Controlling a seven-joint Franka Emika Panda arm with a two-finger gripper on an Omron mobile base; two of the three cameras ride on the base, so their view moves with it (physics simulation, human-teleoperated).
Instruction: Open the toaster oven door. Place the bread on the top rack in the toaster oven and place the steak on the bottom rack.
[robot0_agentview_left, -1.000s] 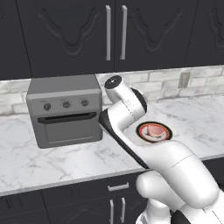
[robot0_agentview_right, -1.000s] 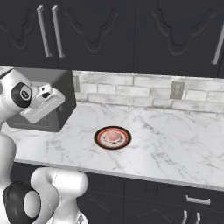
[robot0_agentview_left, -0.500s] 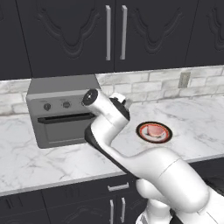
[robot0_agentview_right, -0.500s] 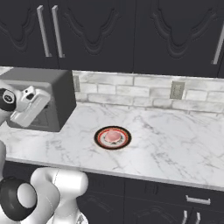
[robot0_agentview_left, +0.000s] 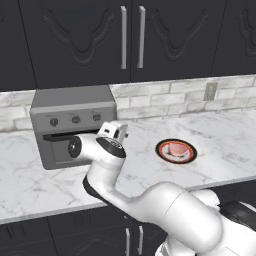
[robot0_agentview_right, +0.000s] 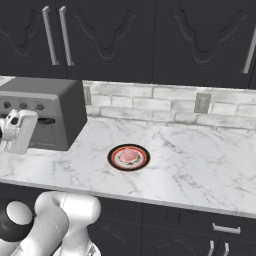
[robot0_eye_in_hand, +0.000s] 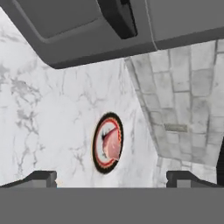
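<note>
The grey toaster oven (robot0_agentview_left: 72, 107) stands at the left of the counter, and its knobs run above the toaster oven door (robot0_agentview_left: 60, 152). The door is shut, its black bar handle (robot0_agentview_left: 57, 136) across the top. My gripper (robot0_agentview_left: 119, 134) hovers just in front of the door's right end, beside the handle. In the hand view the gripper (robot0_eye_in_hand: 111, 179) is open, with nothing between its fingertips (robot0_eye_in_hand: 41, 177). The handle (robot0_eye_in_hand: 118, 17) sits far above them, at the view's top edge. A pinkish steak (robot0_agentview_left: 176, 149) lies on a red-rimmed plate (robot0_agentview_left: 162, 145) to the right. The bread is hidden from me.
Dark wall cabinets (robot0_agentview_left: 125, 40) hang above a grey brick backsplash (robot0_agentview_right: 165, 105) with an outlet (robot0_agentview_right: 202, 102). Marble counter (robot0_agentview_right: 200, 165) stretches to the right of the plate (robot0_agentview_right: 115, 159). Dark drawers sit below the counter edge.
The arm has swung left and down, bringing the hand from right of the oven to the front of its door. The gripper stayed open; plate and oven did not move.
</note>
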